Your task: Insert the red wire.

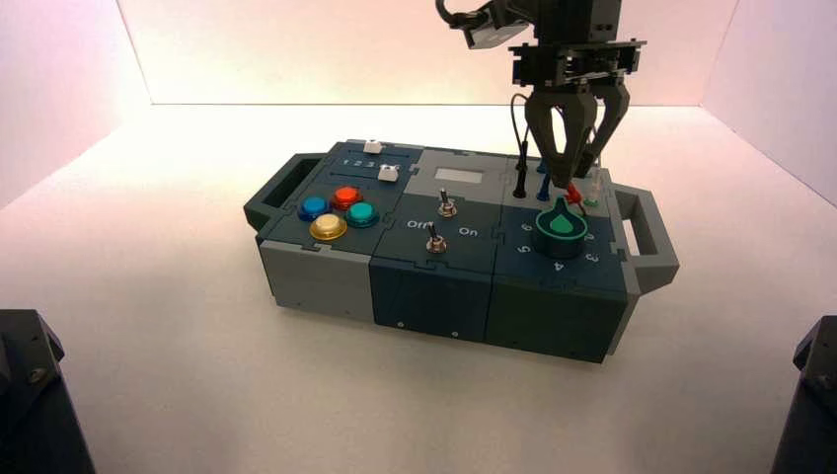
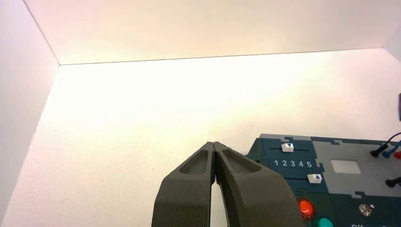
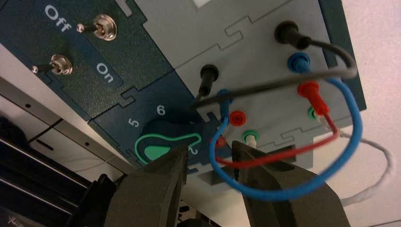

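Right wrist view shows the right gripper (image 3: 208, 156) low over the wire corner of the box (image 3: 265, 47), its fingers (image 3: 156, 184) slightly apart with a red plug between the tips; whether they press on it cannot be told. The red wire (image 3: 279, 153) loops outward from that plug and ends at its other plug, which is seated in a red socket farther along the grey panel. An empty red socket (image 3: 237, 117) lies just beside the fingertips, with a green socket (image 3: 249, 137) next to it. A blue wire (image 3: 340, 151) and a black wire (image 3: 283, 80) are each plugged in at both ends, and their loops cross the same panel. A white wire (image 3: 378, 165) trails off the box edge. The green knob (image 3: 163, 145) sits just beside the gripper, with the numbers 5 and 6 readable near it. Two toggle switches (image 3: 101, 27) stand between the "Off" and "On" lettering.

High view places the right gripper (image 1: 572, 188) above the back right of the box (image 1: 434, 286), behind the knob (image 1: 561, 223). Four coloured buttons (image 1: 338, 211) occupy the left part.

Left wrist view shows the left gripper (image 2: 214, 146) off the left of the box with its fingers together, holding nothing.
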